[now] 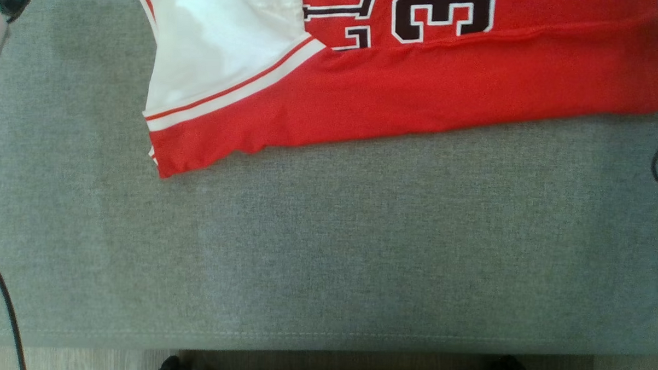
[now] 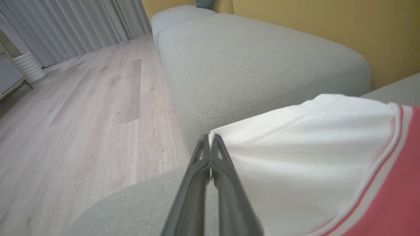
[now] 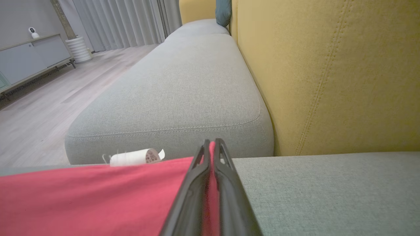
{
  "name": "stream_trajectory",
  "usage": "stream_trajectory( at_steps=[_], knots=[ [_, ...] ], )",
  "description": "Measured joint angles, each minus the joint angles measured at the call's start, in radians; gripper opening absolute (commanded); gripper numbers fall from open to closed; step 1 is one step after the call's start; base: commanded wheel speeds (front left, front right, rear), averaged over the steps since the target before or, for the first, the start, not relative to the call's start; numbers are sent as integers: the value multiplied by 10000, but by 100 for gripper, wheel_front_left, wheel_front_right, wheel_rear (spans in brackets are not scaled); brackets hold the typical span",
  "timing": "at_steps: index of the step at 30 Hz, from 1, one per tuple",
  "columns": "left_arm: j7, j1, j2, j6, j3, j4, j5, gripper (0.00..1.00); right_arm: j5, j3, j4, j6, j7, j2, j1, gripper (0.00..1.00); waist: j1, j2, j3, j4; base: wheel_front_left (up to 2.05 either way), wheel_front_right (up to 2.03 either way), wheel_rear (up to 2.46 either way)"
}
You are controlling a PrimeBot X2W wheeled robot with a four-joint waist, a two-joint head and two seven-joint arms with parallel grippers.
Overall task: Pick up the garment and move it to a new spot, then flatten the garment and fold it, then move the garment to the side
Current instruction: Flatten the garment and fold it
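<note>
My left gripper [image 2: 210, 139] is closed tight on what seems the white sleeve edge of the jersey [image 1: 419, 95]; my right gripper [image 3: 211, 144] pinches its red hem. The jersey is partly lifted off the grey cushion [image 1: 326, 250], so I judge folding is in hand and moving aside not yet done. The head view gives the printed number; my right wrist view, a care label [image 3: 136, 157].

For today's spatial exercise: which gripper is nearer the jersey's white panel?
Left. The left gripper pinches the white panel itself; the right gripper pinches red fabric.
</note>
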Motion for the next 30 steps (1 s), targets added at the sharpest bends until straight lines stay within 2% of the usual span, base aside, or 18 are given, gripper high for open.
stream_trajectory(
  at_steps=[7,14,22,30],
  knots=[
    [-19,174,-19,82,713,-525,725,0,-15,44,443,0,-593,96,-13,0,-2,0,-86,-8,0,0,0],
    [-69,1075,-27,-132,922,-859,1296,0,414,314,525,0,-767,-50,273,0,-1,0,-421,64,0,0,0],
    [-71,2240,50,-196,1260,-1624,1939,0,1197,698,359,0,-698,-324,1494,0,-2,1,-1172,165,0,0,0],
    [-71,3847,305,-272,1503,-2610,2311,0,1737,796,36,0,-155,-911,2755,0,-2,1,-1984,393,0,0,0]
  ],
)
